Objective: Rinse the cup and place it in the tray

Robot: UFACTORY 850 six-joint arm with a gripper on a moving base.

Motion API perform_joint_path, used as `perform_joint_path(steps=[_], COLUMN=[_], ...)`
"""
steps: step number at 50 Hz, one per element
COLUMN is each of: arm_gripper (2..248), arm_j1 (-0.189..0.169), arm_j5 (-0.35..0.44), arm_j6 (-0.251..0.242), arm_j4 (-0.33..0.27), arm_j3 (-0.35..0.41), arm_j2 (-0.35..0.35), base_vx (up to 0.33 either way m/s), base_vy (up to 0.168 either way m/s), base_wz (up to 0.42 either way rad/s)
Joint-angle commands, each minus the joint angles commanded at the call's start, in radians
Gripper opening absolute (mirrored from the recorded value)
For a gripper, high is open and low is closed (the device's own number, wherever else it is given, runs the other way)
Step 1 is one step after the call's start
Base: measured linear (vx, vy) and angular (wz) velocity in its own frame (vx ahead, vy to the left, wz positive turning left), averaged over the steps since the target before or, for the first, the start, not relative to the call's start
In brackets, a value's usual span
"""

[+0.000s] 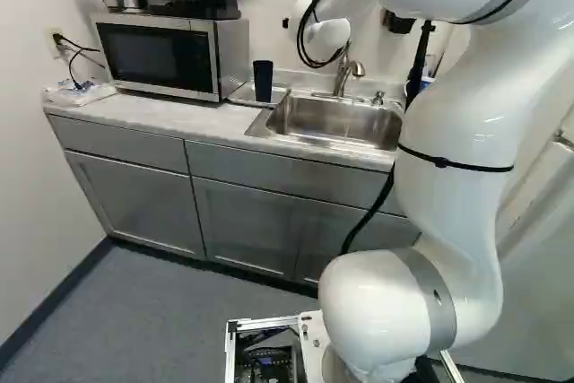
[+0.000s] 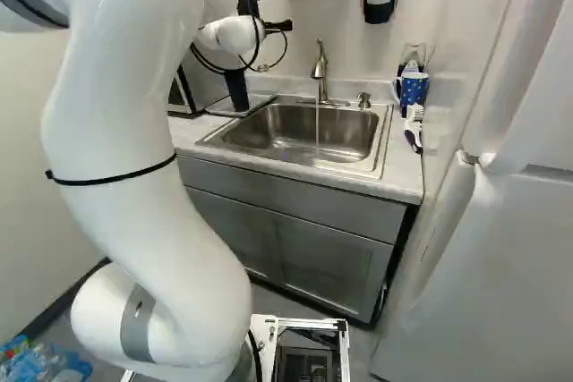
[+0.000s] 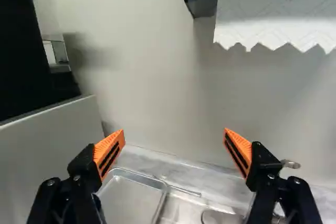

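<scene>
Looks nearly finished: dark blue cup (image 1: 262,81) upright in metal tray (image 3: 131,195) beside sink (image 2: 291,130). Holding nothing in claw (image 3: 174,131), released wide. Cannot confirm rinse. Perhaps left: back away, shut off running tap (image 2: 320,69).

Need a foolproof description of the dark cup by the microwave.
Find the steel sink in the counter. Between it and the microwave, at the metal tray, stands a tall, dark, plain cup. The blue cup across the sink has pale spots; this one has none.
</scene>
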Motion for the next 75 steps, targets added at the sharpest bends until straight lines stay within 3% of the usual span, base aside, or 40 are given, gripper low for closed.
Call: perform_joint_path(steps=[18,41,54,75], arm_gripper=[247,247,247,247], arm_j1=[-0.045,-0.094,-0.106,-0.115], arm_j5=[-0.032,-0.081,-0.113,-0.178], arm_j6=[0.0,0.0,0.0,0.0], arm_j4=[-0.011,-0.011,-0.011,-0.011], arm_j3=[-0.026,-0.121,-0.179,-0.184], arm_j2=[-0.02,-0.103,-0.153,-0.157], base_vx=[0.0,0.0,0.0,0.0], base_vy=[0.0,0.0,0.0,0.0], base_wz=[0.0,0.0,0.0,0.0])
